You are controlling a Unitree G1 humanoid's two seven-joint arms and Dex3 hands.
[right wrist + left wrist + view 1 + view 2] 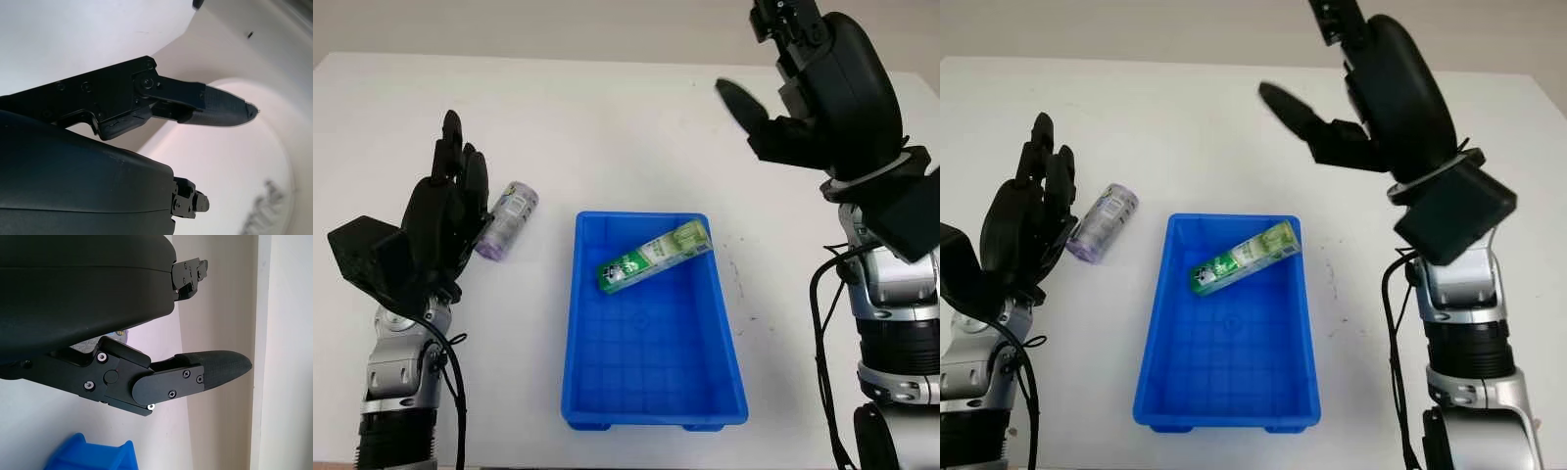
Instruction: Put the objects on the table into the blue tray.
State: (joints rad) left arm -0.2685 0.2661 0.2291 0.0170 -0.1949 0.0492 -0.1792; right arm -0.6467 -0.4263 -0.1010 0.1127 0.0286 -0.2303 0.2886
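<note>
Left hand (pixel 445 220): held open above the table's left side, nothing gripped.
Can (pixel 506 220): laid on its side on the table (pixel 607 127), just beside the left hand, left of the tray.
Tray (pixel 651 392): set mid-table.
Box (pixel 655 257): green, laid diagonally in the tray's far end.
Right hand (pixel 803 108): raised open at far right, nothing held.

Blue tray (pixel 651 392), green-and-white box (pixel 655 257), lilac-and-silver can (pixel 506 220), white table (pixel 607 127), black hands

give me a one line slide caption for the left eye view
Green box lies in the blue tray; purple can waits beside the open left hand, right hand raised open.
</note>
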